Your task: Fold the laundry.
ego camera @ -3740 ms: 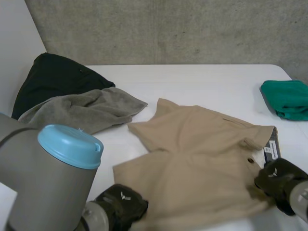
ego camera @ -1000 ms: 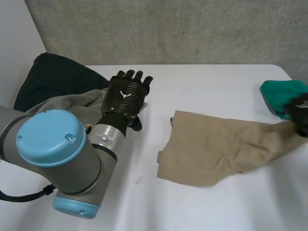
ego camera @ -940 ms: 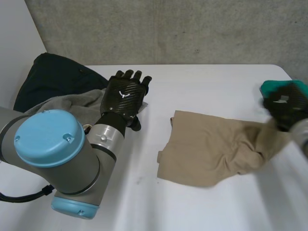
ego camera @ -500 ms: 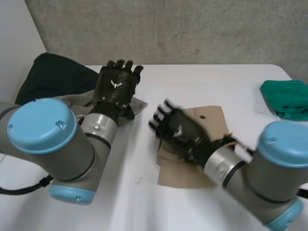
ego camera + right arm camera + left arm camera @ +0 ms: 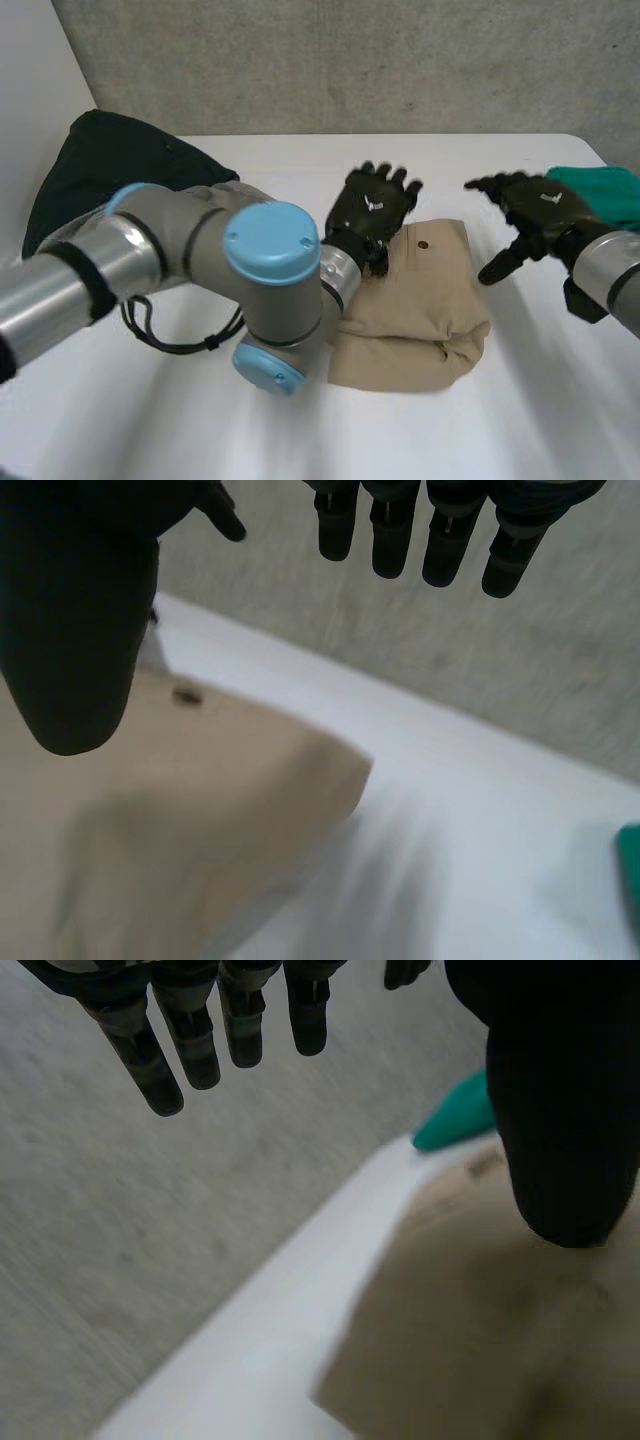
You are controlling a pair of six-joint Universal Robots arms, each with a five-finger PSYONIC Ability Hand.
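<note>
Change: The right hand [image 5: 535, 215] has been drawn off the tan garment [image 5: 425, 300] to the bare table [image 5: 520, 420] beside it. The left hand [image 5: 372, 208] has been brought across above the garment's far edge. The garment, spread wide earlier, is now doubled into a compact bundle.
Left hand: The fingers [image 5: 160, 1070] are held straight and the thumb [image 5: 565, 1120] well apart, and nothing is gripped. The palm does not rest on the cloth.
Right hand: The fingers [image 5: 400, 535] are spread straight and the thumb [image 5: 80, 640] is splayed, with nothing held. It hangs clear of the cloth.
Garment from the left hand: It lies under the palm and thumb and runs on from there toward the thumb side and back along the arm.
Garment from the right hand: It lies on the thumb side, near but apart, with its buttoned corner [image 5: 185, 693] closest to the thumb.
Long axis: The bundle runs from the flat buttoned end by the left fingertips to a rounded, rumpled end near the left arm's blue-capped joint.
Nearer hand: The left hand is judged nearer, being already over the cloth. The right would have to be carried back toward its own thumb to reach the free edge.
Further out: A green cloth [image 5: 615, 205] lies behind the right hand, on the side away from the garment. A black garment [image 5: 110, 165] lies well apart, beyond the left arm.
</note>
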